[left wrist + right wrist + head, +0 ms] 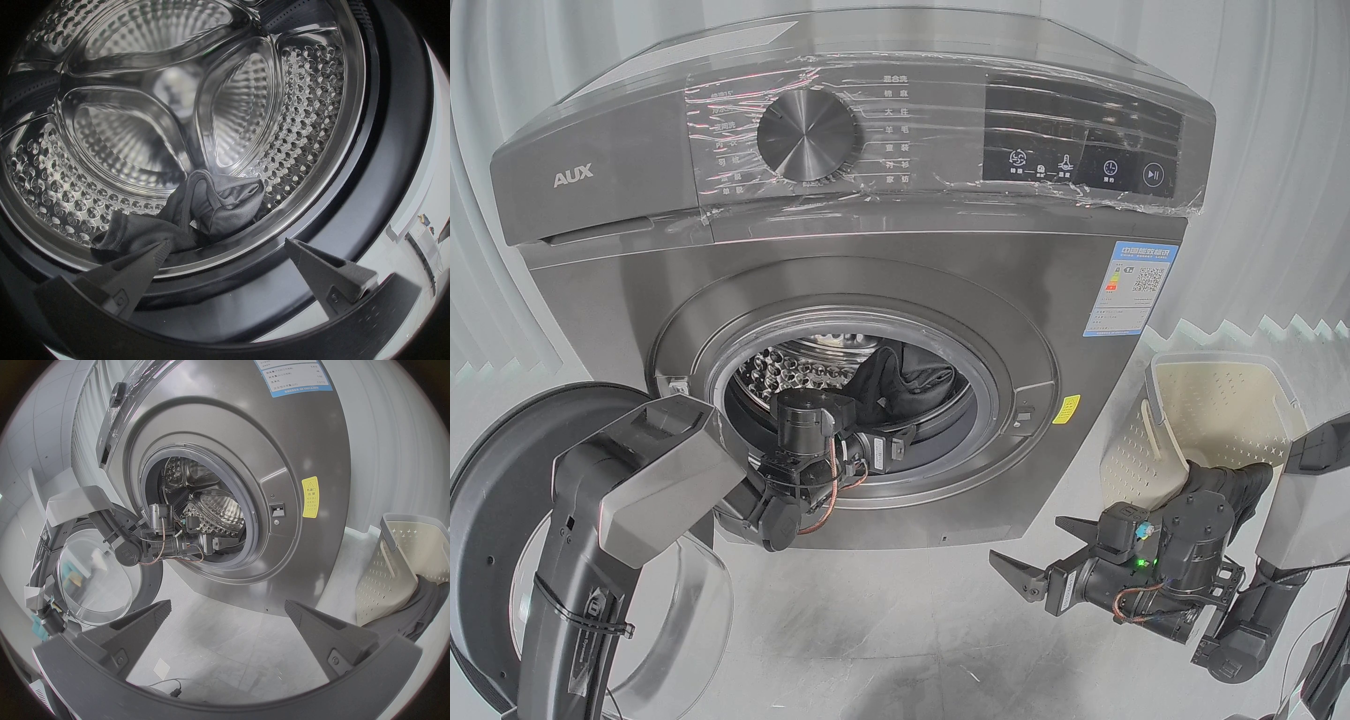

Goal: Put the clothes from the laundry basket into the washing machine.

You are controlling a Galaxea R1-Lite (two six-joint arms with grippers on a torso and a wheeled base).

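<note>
A dark garment (898, 378) lies in the drum of the grey washing machine (844, 281), draped at the drum's lower rim (211, 211). My left gripper (903, 442) is at the drum mouth, open (225, 248), with one fingertip (157, 255) beside the garment's edge and nothing between the fingers. My right gripper (1031, 544) hangs open and empty above the floor in front of the machine, left of the laundry basket (1247, 394). The cream basket (417, 547) stands upright with dark clothes (1233, 483) spilling from its mouth (422, 608).
The round machine door (506, 544) stands swung open on the left, behind my left arm. The door's glass bowl (93, 580) faces the floor space. Pale floor (900, 609) lies free between the machine and the basket. A cable end (168, 688) lies on the floor.
</note>
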